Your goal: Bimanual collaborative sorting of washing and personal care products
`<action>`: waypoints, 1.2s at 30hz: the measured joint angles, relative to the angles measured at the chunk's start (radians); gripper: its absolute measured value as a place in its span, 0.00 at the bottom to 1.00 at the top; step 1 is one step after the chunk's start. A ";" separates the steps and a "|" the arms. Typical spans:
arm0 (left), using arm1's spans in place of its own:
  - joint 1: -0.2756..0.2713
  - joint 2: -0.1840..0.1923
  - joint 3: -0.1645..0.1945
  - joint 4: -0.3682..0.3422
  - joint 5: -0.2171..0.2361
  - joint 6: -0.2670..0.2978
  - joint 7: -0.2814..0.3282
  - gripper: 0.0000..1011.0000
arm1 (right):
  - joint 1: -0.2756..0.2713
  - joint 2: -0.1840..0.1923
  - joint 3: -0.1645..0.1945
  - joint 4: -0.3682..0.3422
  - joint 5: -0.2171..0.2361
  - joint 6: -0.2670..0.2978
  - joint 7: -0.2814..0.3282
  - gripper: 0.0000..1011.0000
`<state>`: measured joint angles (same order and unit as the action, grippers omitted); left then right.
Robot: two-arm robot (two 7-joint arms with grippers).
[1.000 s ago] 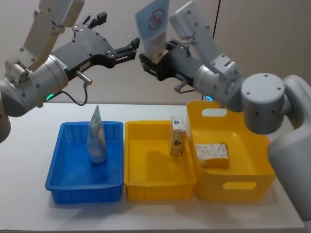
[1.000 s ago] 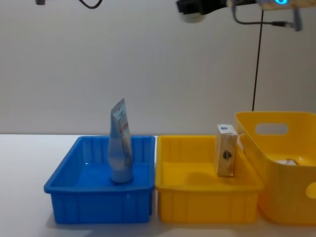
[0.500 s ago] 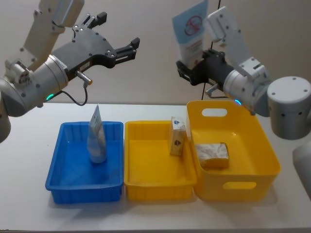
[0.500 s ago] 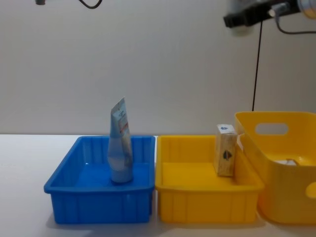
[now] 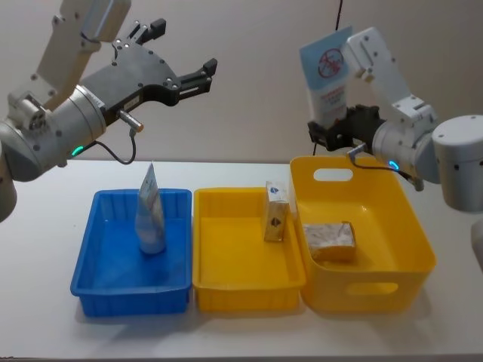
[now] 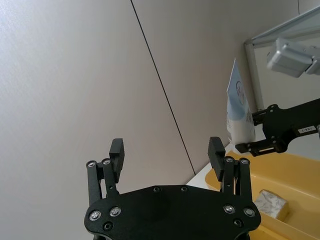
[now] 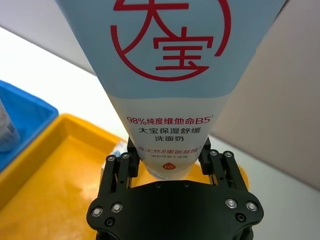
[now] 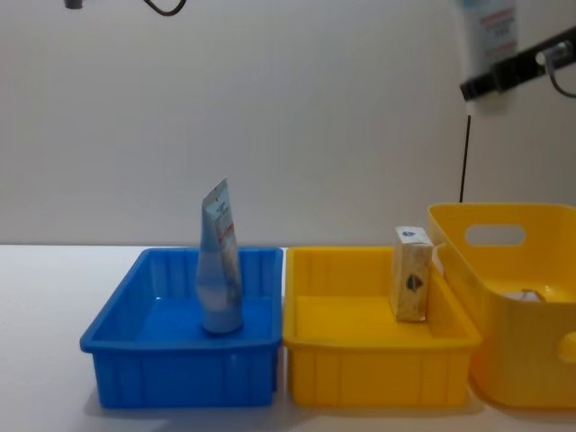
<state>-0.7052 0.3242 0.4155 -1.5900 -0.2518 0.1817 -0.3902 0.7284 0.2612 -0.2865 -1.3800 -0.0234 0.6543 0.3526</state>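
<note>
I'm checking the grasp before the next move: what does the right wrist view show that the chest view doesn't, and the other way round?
Right wrist view alone: the right gripper, its pads closed on the cap end of the held tube, whose red ring logo and print are readable.

Chest view alone: a second tube standing upright in the blue tray, a beige carton upright in the yellow tray, beside the yellow tub.

Both: the held tube, high at the chest view's upper right, plus parts of the blue and yellow trays.

My right claw [image 5: 337, 134] is pinching a white-and-blue tube [image 5: 328, 79] upright; below to its left are standing another tube [image 5: 150, 212] and a beige carton [image 5: 275, 212].
</note>
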 joint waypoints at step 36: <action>0.000 0.000 0.000 0.000 0.000 0.000 0.000 0.99 | 0.142 -0.011 0.022 0.322 -0.020 0.282 0.049 0.63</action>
<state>-0.7052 0.3242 0.4155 -1.5900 -0.2518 0.1817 -0.3902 0.8706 0.2506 -0.2643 -1.0578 -0.0435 0.9368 0.4019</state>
